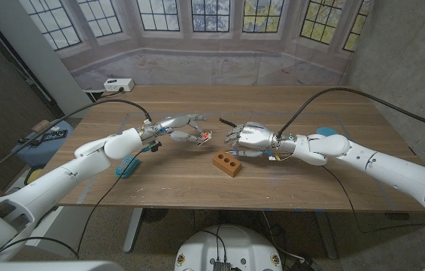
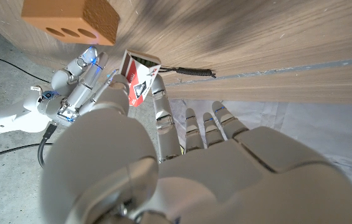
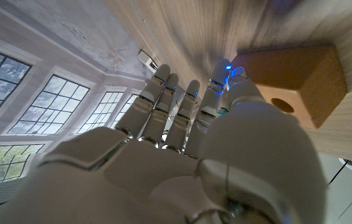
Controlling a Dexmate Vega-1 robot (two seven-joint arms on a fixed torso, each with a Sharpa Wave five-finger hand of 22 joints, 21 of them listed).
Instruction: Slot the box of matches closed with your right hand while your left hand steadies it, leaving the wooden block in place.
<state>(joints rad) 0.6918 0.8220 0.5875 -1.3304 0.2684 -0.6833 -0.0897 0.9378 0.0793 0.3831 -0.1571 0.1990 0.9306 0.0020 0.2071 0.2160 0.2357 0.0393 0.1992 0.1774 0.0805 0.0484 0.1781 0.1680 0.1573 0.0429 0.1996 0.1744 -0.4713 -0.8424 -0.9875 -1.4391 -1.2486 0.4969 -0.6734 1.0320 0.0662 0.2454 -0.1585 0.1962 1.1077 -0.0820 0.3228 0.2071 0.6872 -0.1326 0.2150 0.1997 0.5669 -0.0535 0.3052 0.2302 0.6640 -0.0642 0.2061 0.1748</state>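
- One box of matches (image 1: 206, 137) is hanging above the tabletop (image 1: 287, 105), just up and to the left of the wooden block; its red-and-white face is showing in the left wrist view (image 2: 139, 81).
- The left robot hand (image 1: 176, 126) is pinching that box at its fingertips (image 2: 161, 93), with the other fingers reaching out straight alongside.
- One wooden block (image 1: 227, 163) is sitting on the tabletop between the two arms, with three round holes in its top.
- The right robot hand (image 1: 250, 137) is hovering just right of the block and close beside the box, grasping nothing, its fingers (image 3: 191, 102) stretched out close together.
- One blue object (image 1: 128, 165) is lying at the tabletop's front-left edge, well left of the block.
- One white power strip (image 1: 117, 84) is sitting at the far-left corner, well apart from the block.
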